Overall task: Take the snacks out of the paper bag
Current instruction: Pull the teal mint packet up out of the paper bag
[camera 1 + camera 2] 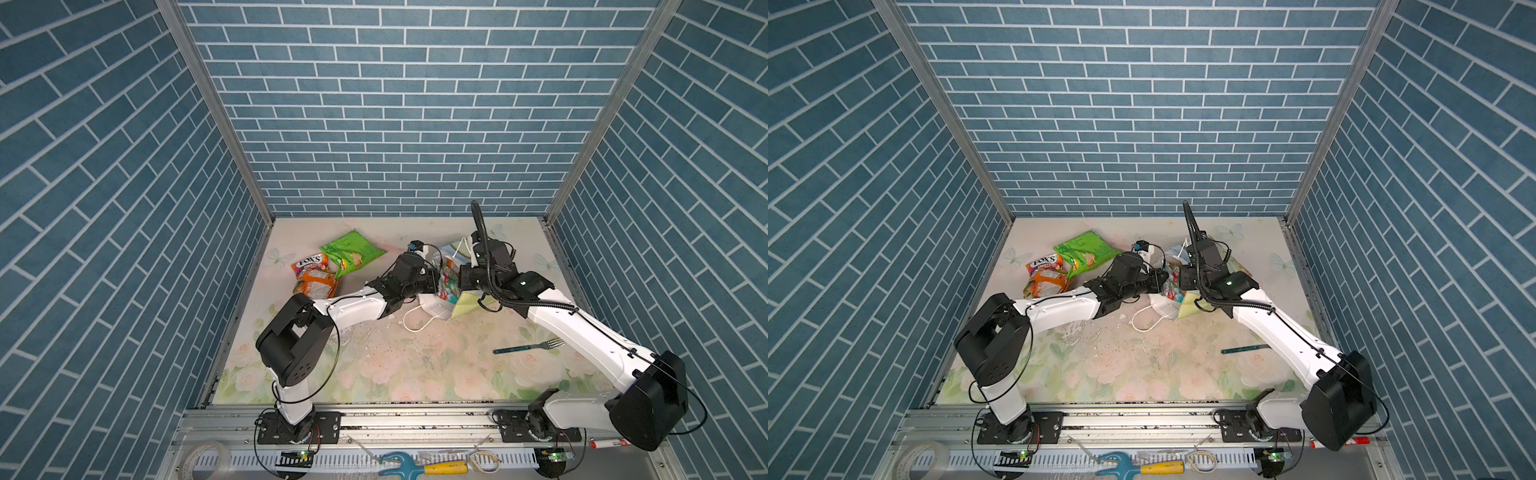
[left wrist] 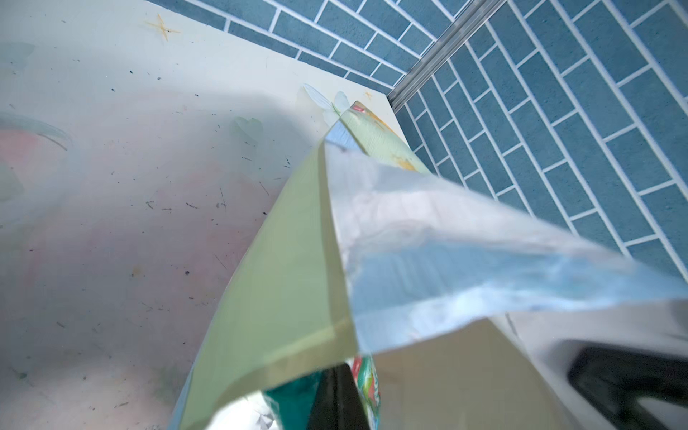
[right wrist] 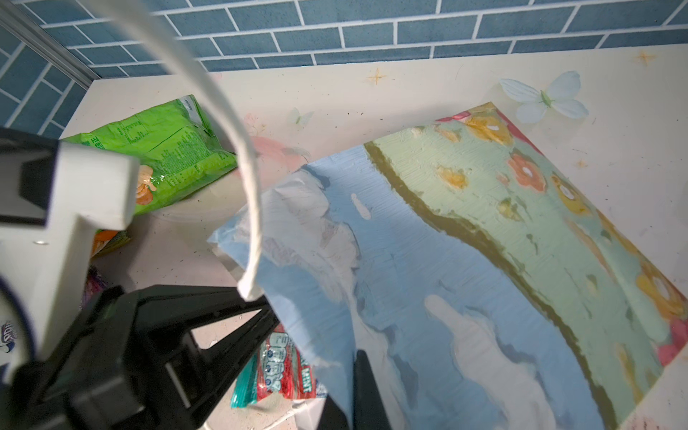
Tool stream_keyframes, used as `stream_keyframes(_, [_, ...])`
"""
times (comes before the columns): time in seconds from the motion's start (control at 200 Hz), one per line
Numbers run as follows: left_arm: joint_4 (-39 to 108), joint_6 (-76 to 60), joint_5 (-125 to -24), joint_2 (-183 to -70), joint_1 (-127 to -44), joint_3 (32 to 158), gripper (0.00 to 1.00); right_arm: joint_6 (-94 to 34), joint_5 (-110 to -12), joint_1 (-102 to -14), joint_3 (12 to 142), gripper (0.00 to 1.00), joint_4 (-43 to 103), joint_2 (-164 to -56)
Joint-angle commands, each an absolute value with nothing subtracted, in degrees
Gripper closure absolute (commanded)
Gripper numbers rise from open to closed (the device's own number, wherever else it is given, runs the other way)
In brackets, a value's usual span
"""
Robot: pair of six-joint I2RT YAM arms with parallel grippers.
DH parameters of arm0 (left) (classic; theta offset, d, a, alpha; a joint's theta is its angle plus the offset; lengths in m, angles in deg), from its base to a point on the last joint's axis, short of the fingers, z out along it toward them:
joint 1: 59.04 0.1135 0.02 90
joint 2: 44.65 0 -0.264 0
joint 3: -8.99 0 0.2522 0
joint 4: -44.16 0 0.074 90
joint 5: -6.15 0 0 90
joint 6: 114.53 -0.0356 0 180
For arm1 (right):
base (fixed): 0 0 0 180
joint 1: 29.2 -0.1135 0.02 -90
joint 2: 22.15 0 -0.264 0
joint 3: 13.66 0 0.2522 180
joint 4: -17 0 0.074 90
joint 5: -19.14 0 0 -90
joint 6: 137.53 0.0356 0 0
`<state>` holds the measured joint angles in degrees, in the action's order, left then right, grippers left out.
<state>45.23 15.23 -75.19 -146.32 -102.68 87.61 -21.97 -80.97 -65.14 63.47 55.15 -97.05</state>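
Note:
The paper bag (image 1: 467, 305) lies on its side at the back middle of the table, mouth toward the left arm, sky print up (image 3: 428, 260). My right gripper (image 3: 350, 402) is shut on the bag's upper edge, holding the mouth lifted. My left gripper (image 1: 434, 282) is shut at the mouth on a red and teal mint candy packet (image 3: 277, 368), which hangs from the fingers (image 2: 335, 398). Three snacks lie at the back left: a green chip bag (image 1: 351, 251), a FOX'S packet (image 1: 309, 264) and an orange bag (image 1: 318, 284). The bag's depths are hidden.
A teal-handled fork (image 1: 528, 347) lies at the right under the right arm. One white cord handle (image 1: 417, 322) loops onto the table in front of the bag. Blue brick walls close in the back and both sides.

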Motion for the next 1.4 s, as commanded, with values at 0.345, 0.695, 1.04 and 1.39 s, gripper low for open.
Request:
stream_keyframes(0.345, [46.9,14.8,-76.6,-138.3,-102.2,83.0,1.00,-18.8,-81.8,-65.1,60.8,1.00,54.5,-93.9])
stream_keyframes(0.695, [46.5,13.4,-78.5,-131.3,-102.2,79.4,1.00,-19.9,-82.9,-65.1,59.8,1.00,55.6,-92.5])
stream_keyframes(1.04, [46.9,13.3,-77.9,-129.3,-102.1,77.9,1.00,-21.8,-82.6,-65.1,59.7,1.00,56.9,-92.5])
stream_keyframes(1.39, [47.9,14.7,-75.5,-127.6,-102.0,77.0,1.00,-30.9,-81.9,-65.1,60.4,1.00,59.6,-91.5])
